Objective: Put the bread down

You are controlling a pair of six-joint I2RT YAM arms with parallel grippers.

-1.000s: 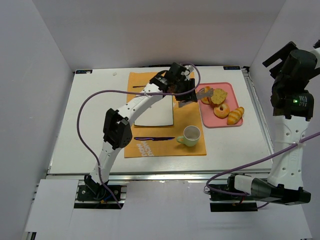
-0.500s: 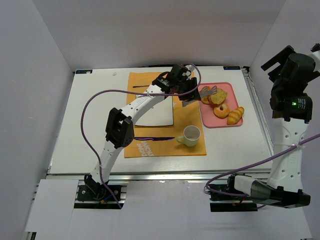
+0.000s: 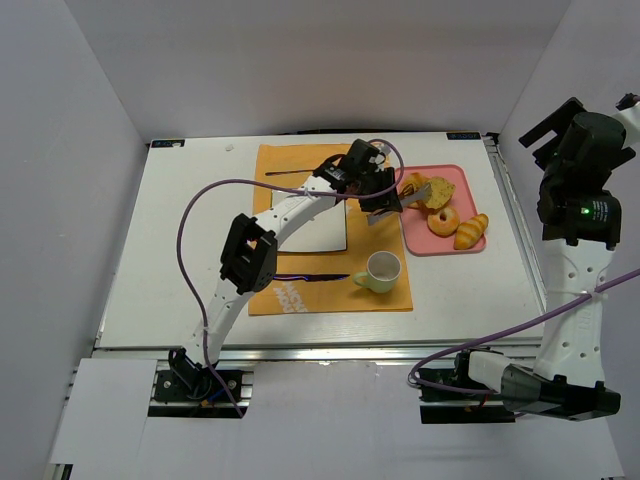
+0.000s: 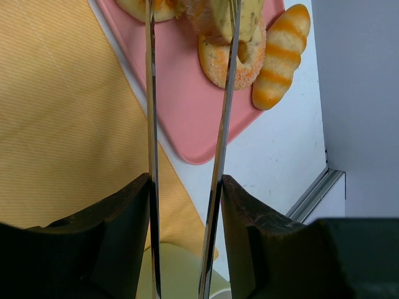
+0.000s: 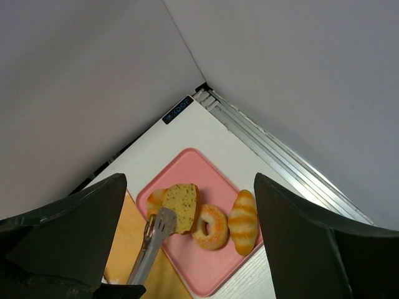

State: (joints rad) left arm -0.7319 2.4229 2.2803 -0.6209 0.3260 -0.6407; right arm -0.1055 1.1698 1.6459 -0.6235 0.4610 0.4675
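Bread lies on a pink tray (image 3: 415,236) at the far right of the table (image 3: 160,250). We see a speckled slice (image 5: 181,205) against a bun (image 5: 156,200), a sugared doughnut (image 5: 211,227) and a striped roll (image 5: 243,222).

The left gripper (image 4: 185,205) clamps metal tongs (image 5: 153,240) by their arms and holds them out over the tray's left side. The blades stand a little apart, almost parallel, with their tips at the slice's left edge. We cannot tell whether they pinch it.

The right gripper (image 5: 190,187) hangs high above the tray, fingers spread wide, holding nothing.

Beside the tray an orange mat (image 3: 330,300) carries a white plate (image 3: 315,235), a pale green cup (image 3: 382,268) and a purple knife (image 3: 310,277). We see white writing (image 3: 285,295) on the mat's near edge and a dark sticker (image 5: 176,110) at the table's far corner. Both are too small to read.
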